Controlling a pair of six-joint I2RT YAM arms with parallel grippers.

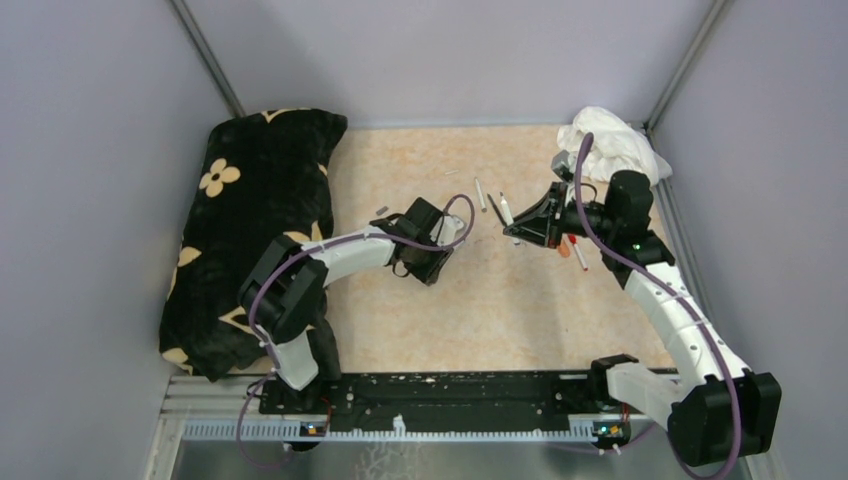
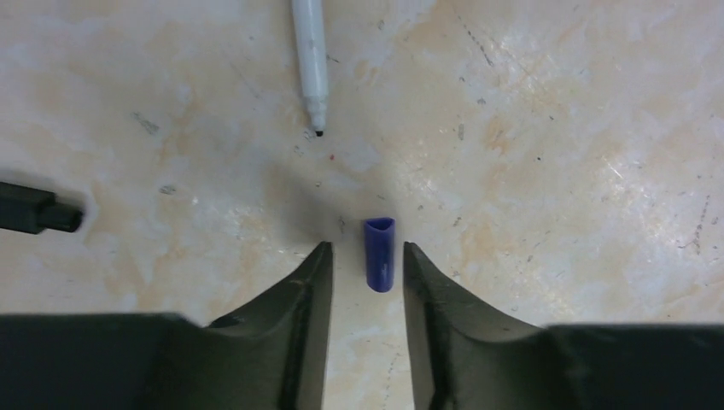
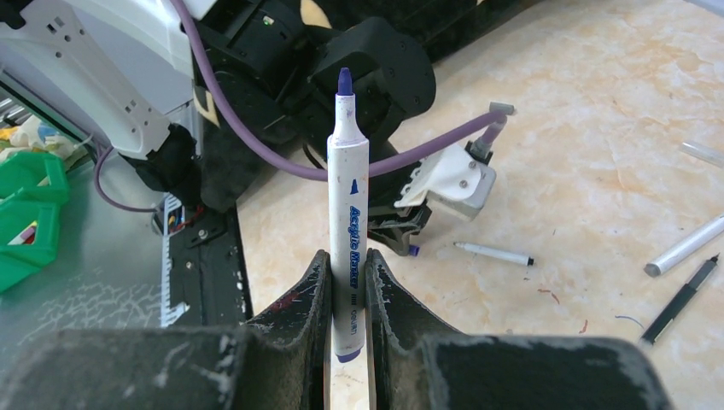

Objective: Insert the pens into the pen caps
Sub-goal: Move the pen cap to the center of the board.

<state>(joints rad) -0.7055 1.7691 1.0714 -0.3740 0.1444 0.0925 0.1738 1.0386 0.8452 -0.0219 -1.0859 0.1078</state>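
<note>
Purple cap (image 2: 380, 254) lies flat on the tabletop (image 2: 555, 128) between the fingers of the left claw (image 2: 366, 248). The jaws stand apart, with a gap on each side of the cap, and grip nothing. Beyond the fingertips lies a white pen (image 2: 310, 60) with a bare black tip, apart from the cap. The right claw (image 3: 347, 256) is closed on the white barrel of a purple-tipped marker (image 3: 350, 171), whose tip points away from the claw.

Purple cap (image 2: 380, 254), white purple-tipped pen (image 3: 348, 213)
</note>
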